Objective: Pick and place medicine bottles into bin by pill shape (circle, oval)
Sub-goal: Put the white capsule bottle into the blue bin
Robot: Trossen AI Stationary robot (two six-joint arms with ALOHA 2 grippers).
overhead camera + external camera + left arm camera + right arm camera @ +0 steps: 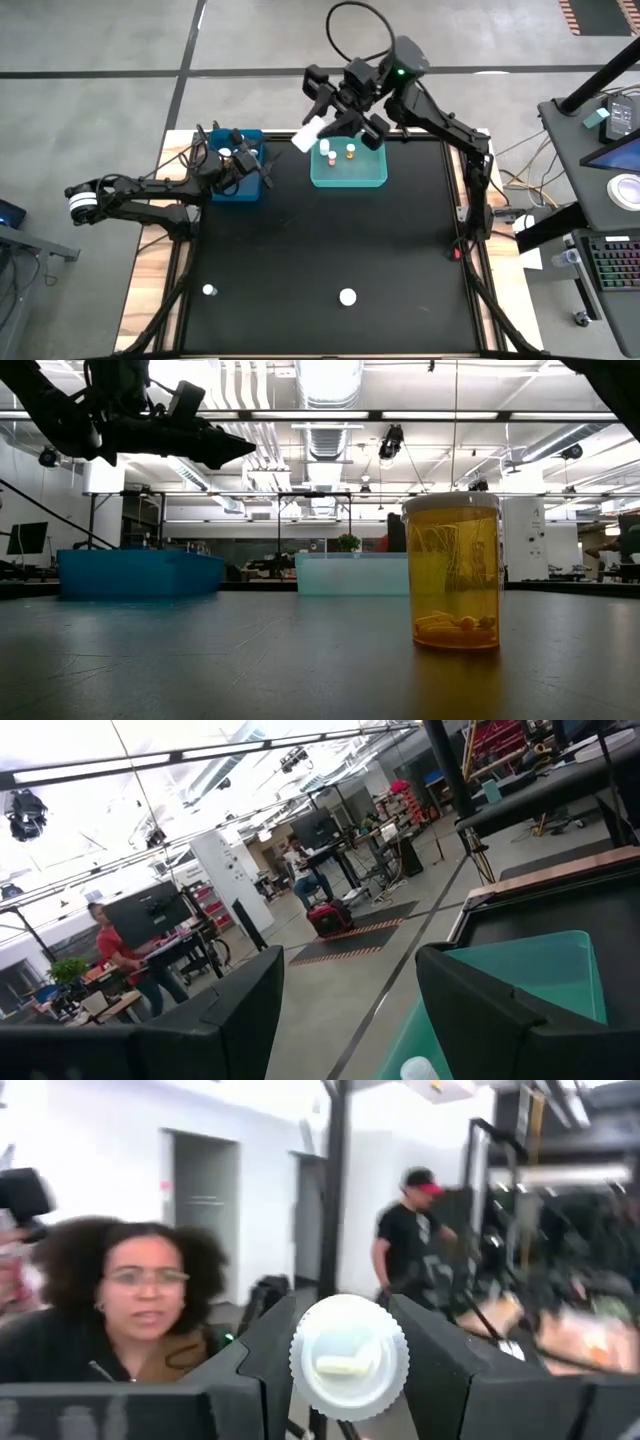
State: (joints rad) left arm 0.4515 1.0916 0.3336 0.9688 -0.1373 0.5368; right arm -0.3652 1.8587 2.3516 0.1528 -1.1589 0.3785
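My right gripper [322, 122] hangs high over the far left corner of the teal bin [372, 176], shut on a white medicine bottle [307, 136]. In the right wrist view the bottle's round end [348, 1355] faces the camera, with an oval pill showing inside. Three small bottles [332, 153] stand in the teal bin. My left gripper [252, 163] waits open over the blue bin [238, 190], with nothing between its fingers [350, 1010]. An amber bottle [452, 570] stands upright on the black table. Two white-capped bottles [347, 297] [208, 290] stand near the table's front edge. My right gripper pinches the white bottle's sides [300, 1355] between its two fingers, one on each side. The bottle lies roughly level along the fingers, its round end turned back at the wrist. It is lifted clear, above the teal bin's rim.
A white cap [226, 152] shows inside the blue bin. Both bins stand at the table's far edge, side by side. The black mat [330, 240] between the bins and the front bottles is bare. People stand in the room beyond the table.
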